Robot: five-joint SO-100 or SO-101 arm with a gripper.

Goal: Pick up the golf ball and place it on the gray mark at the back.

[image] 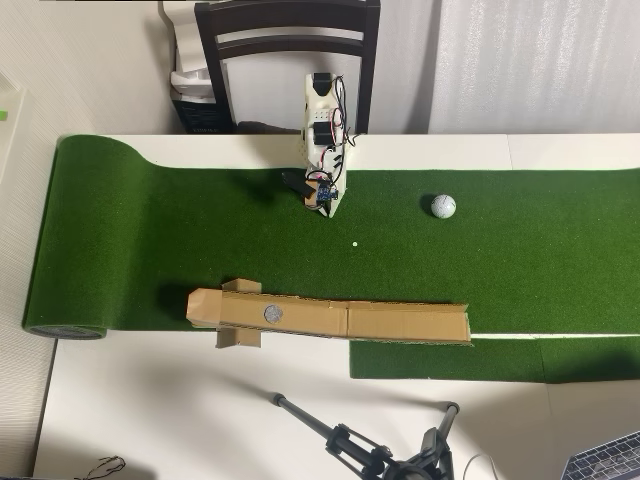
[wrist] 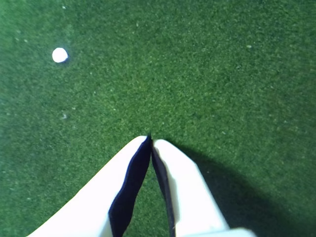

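We are hovering our gripper point(wrist: 150, 139), fingers pressed together and empty, over bare turf point(image: 150, 240) while the golf ball point(image: 443, 205) is sitting well off to its side (overhead view); the gray mark point(image: 273, 313) is waiting on the cardboard ramp point(image: 400, 322) ahead, probably as the drop target.

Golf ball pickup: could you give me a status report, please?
Gripper shut, empty, over turf. Small white dimpled golf ball untouched, to its right overhead. Round gray mark on cardboard ramp, clear.
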